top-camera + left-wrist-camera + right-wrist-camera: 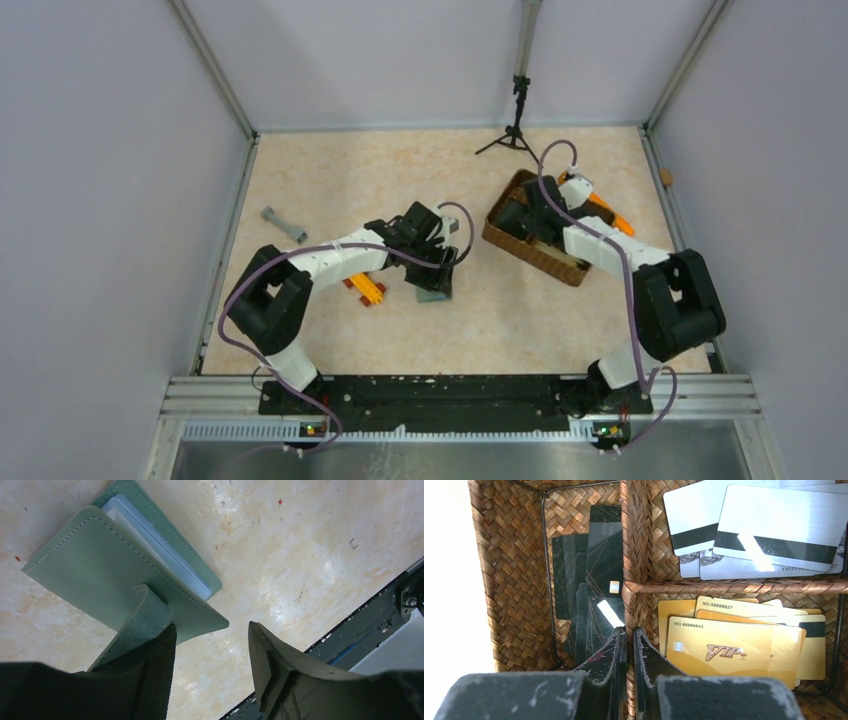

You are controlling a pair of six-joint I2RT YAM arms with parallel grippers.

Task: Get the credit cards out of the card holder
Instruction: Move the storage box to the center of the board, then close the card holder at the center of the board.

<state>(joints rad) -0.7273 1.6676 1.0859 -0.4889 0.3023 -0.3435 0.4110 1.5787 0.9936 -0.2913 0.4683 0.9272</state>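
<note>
The flat sage-green folding card holder (115,575) lies just ahead of the left gripper (211,630), which is spread open. The right gripper (630,632), clenched and empty, is farther off.

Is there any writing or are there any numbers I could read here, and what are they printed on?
"NO.88888843": top left of the front gold card in the basket.
"VIP": middle of that same card.
"NO.88888827": top of the gold card behind it.
Silver cards: print along the lower edge, too small to read.
Black cards: fine print, too small to read.
Card holder: no writing shows.
</note>
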